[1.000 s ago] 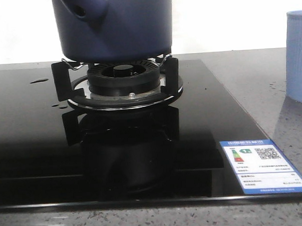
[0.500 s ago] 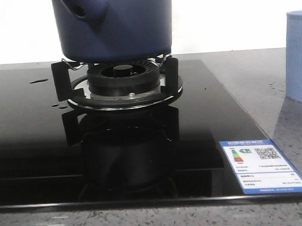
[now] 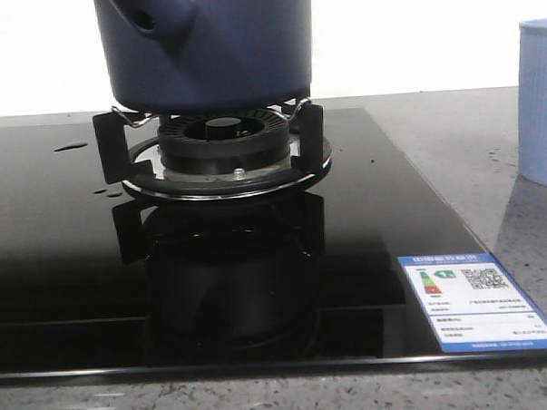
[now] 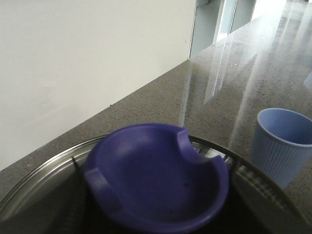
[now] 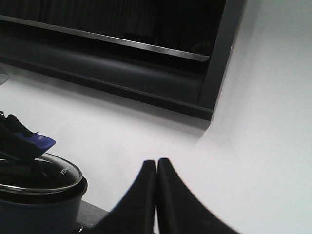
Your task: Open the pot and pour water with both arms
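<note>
**Lid Still On, No Water Poured Yet**

On the left of the front view, a few water drops (image 3: pixel 71 147) sit on the shiny black stove top (image 3: pixel 58 269). In the middle, the pot (image 3: pixel 207 44) stands on the burner (image 3: pixel 224 144), resting on the black metal supports. Its short hollow stub (image 3: pixel 152 15) sticks out from the side toward the left. The top of the pot is cut off in this view, so the lid cannot be seen from here.

The left wrist view looks down on the glass lid (image 4: pixel 44 175), with its metal rim and a purple-blue knob (image 4: pixel 156 180) in the middle. The left gripper is right over the knob (its fingers do not show clearly, so I cannot tell if they are apart or holding on).

The right wrist view shows the right gripper (image 5: pixel 156 195) with its two black fingers pressed together, holding nothing. It hangs in the air beside the pot, and the lid looks like it sits on the pot there, with something dark over its top.

On the right stands a pale blue ribbed cup (image 3: pixel 540 103) on the grey counter (image 3: pixel 452 134), well apart from the pot. A sticker (image 3: pixel 477 300) lies on the stove's front corner.

So the task looks like it is only starting. The lid must come off first. Then the cup must be lifted and tipped, probably into the pot.
</note>
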You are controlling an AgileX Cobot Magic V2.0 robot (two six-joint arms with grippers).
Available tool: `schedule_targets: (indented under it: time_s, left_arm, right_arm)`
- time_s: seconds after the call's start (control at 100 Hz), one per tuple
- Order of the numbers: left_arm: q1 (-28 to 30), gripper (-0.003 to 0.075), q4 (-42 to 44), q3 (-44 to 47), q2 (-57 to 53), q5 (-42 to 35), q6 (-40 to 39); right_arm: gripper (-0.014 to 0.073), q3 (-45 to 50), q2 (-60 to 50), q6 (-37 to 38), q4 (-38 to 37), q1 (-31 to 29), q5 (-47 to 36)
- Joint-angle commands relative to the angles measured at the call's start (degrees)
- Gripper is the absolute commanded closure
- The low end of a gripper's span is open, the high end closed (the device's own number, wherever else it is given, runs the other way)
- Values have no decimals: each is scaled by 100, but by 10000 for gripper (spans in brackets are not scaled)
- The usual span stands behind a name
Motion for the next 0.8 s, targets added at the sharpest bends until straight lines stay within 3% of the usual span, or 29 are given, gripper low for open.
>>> schedule_targets:
  time_s: [0.0,0.54,0.79]
  left_arm:
    - [-43,456,-540,-201,-159,124,45]
    - [-43,440,-834,-201,167,183,327]
    - [-43,147,-845,-201,162,142,341]
  right_arm:
    - [660,-151,50,13,45,-49,-83]
    - [660,-139,50,22,45,-49,-83]
    - [660,-139,50,22,45,-49,-83]
